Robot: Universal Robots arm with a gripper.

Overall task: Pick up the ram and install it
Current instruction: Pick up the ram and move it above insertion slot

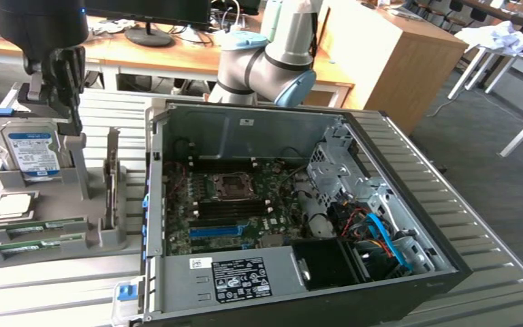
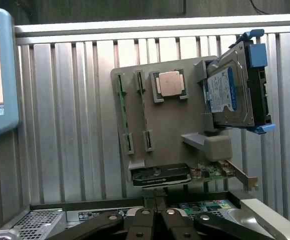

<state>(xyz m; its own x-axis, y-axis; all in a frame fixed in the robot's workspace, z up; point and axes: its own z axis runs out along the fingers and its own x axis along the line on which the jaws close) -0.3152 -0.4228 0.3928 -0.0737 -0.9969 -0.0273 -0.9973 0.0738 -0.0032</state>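
Two green ram sticks (image 1: 33, 227) lie in slots of the grey holder (image 1: 107, 240) at the exterior view's left; in the wrist view the ram (image 2: 120, 112) shows edge-on on the holder (image 2: 184, 125). My gripper (image 1: 67, 117) hangs above the holder's far end, close to the hard drive (image 1: 33, 154), well apart from the ram. In the wrist view my gripper (image 2: 154, 202) has its fingers pressed together with nothing between them. The open computer case (image 1: 157, 204) holds the motherboard with dark memory slots (image 1: 220, 206).
The holder also carries a silver hard drive (image 2: 232, 95), a CPU (image 2: 169, 83) and an upright graphics card (image 2: 174, 175). A blue slot (image 1: 218, 231) lies on the motherboard. The slatted metal table (image 1: 506, 272) surrounds the case. Desks and a monitor stand behind.
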